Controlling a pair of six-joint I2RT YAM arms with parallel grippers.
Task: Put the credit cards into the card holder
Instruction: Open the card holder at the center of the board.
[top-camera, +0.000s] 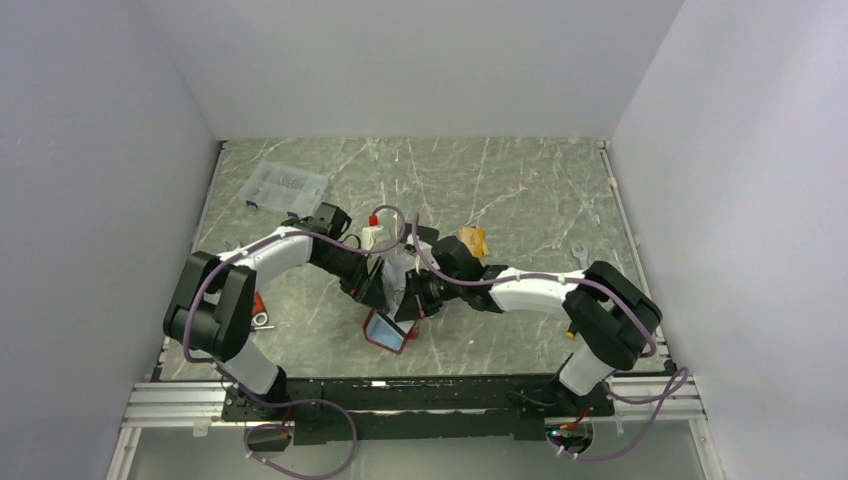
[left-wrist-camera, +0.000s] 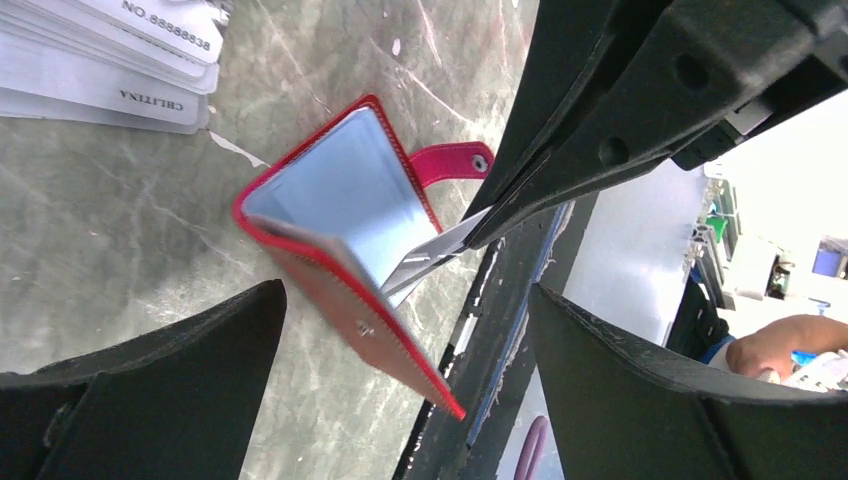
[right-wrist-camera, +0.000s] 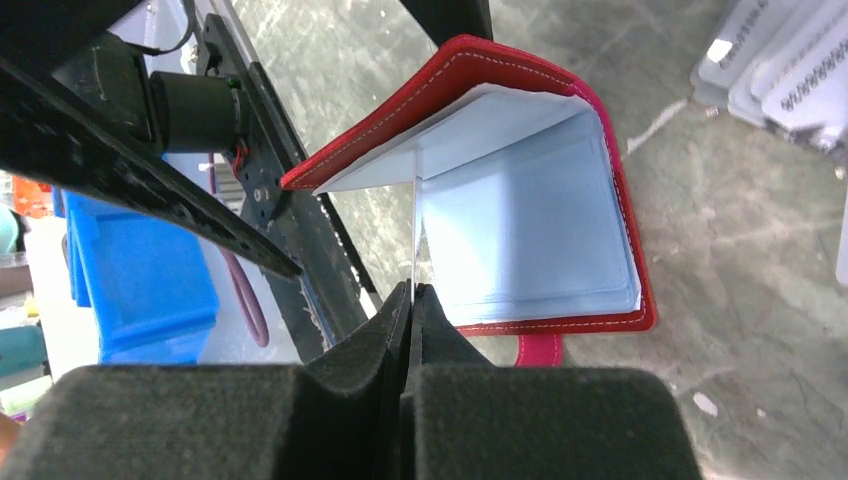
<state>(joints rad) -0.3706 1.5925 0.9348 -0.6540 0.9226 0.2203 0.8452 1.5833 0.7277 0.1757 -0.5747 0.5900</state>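
Surface: a grey-green marbled table (top-camera: 520, 190), boxed in by plain white walls.
Card holder: a small red leather folding card holder (left-wrist-camera: 340, 200) with pale blue sleeves stands open in a V on the table. It is close to the near edge, between the two arms (its snap strap (left-wrist-camera: 450, 160) sticks out to one side).
Right gripper: the right gripper (right-wrist-camera: 412, 296) is pinched tight on a thin grey-white plastic credit card (right-wrist-camera: 414, 220), seen edge-on from its wrist camera.
Held card: its far end reaches in among the blue sleeves; whether it sits inside a pocket I cannot tell.
Left gripper: the left gripper (left-wrist-camera: 405, 293) hangs just above the card holder, jaws spread wide and gripping nothing.
Other cards: a fanned stack of grey-white printed cards (left-wrist-camera: 110, 60) lies on the table near the card holder.
Far left: a clear plastic compartment box (top-camera: 285, 188), well apart from the card holder.
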